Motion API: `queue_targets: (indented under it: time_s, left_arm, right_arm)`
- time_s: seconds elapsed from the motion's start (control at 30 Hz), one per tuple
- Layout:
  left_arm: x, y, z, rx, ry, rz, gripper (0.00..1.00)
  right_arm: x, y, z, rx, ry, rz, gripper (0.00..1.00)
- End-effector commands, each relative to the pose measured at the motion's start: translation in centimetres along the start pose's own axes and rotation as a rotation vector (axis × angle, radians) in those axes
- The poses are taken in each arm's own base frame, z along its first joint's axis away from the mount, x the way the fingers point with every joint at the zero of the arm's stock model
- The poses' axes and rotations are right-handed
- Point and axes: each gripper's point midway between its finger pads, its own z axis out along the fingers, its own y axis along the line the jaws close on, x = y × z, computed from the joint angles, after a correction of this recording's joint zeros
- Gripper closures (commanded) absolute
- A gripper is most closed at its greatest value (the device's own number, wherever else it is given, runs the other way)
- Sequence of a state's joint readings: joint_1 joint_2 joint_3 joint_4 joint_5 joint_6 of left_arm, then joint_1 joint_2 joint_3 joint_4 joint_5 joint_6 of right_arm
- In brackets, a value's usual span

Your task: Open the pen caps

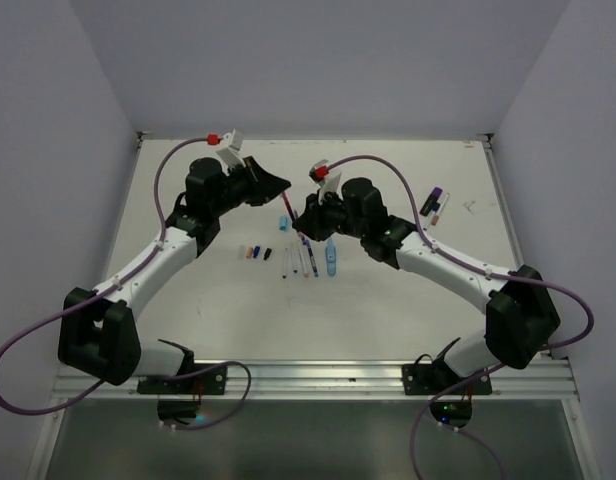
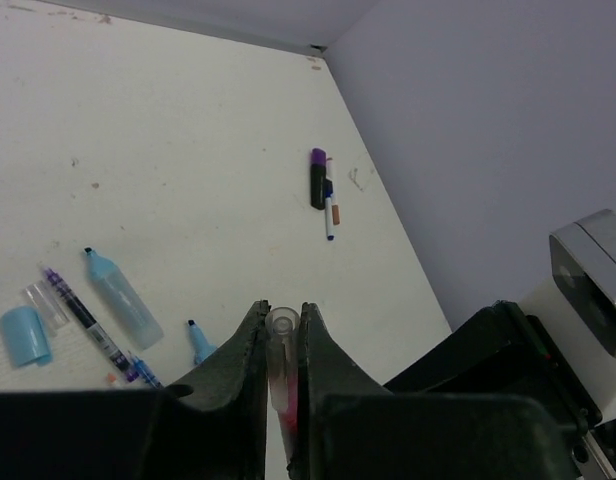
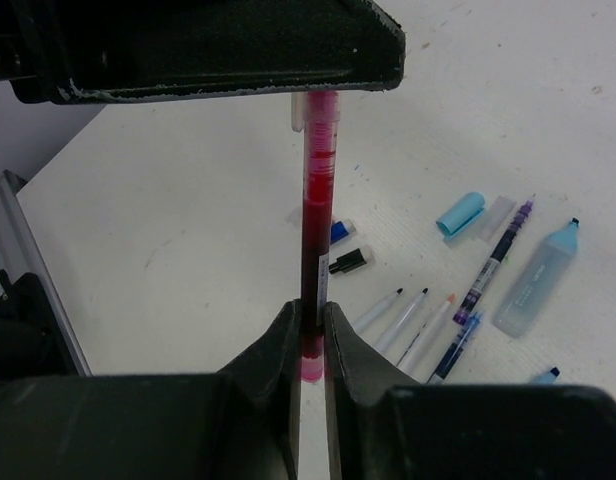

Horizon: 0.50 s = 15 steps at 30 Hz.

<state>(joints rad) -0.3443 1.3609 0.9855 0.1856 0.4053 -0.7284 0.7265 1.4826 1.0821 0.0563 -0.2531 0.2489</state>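
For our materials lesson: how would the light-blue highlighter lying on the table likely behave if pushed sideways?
The light-blue highlighter looks like hard plastic, so it would probably stay stiff. Its barrel is thicker than the thin pens beside it, seemingly flattened, so it may slide rather than roll. Lying on a smooth white table, it could pivot if pushed off-centre.

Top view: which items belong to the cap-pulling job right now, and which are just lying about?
In hand: red pen, left gripper, right gripper.
Lying about: uncapped pens, light-blue highlighter, loose caps, purple-capped marker.
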Motion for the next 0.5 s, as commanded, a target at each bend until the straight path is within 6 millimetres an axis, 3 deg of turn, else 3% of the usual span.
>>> queue_targets:
  time_s: [0.0,0.03,0.13,0.47]
  left_arm:
    - [-2.2,-2.1,-0.6,0.058,-0.069,0.052,1.0]
    - [-2.2,-2.2,-0.7,0.062,-0.069,0.06,1.0]
    - [-1.7,-2.9,-1.3,0.097,-0.052,0.09,1.0]
    - [-0.4,-4.7,-3.2,0.191,-0.004,0.169,1.0]
  right_arm:
    - [-2.8,2.2,-1.1,-0.084,-0.097,-0.017,0.82]
    - [-3.0,2.2,-1.1,-0.084,-0.103,-0.009,0.7]
    - [-3.4,2.3,-1.0,-0.087,-0.102,-0.008,0.55]
    - [-6.4,4.3,-0.4,-0.192,-0.147,-0.021,0.49]
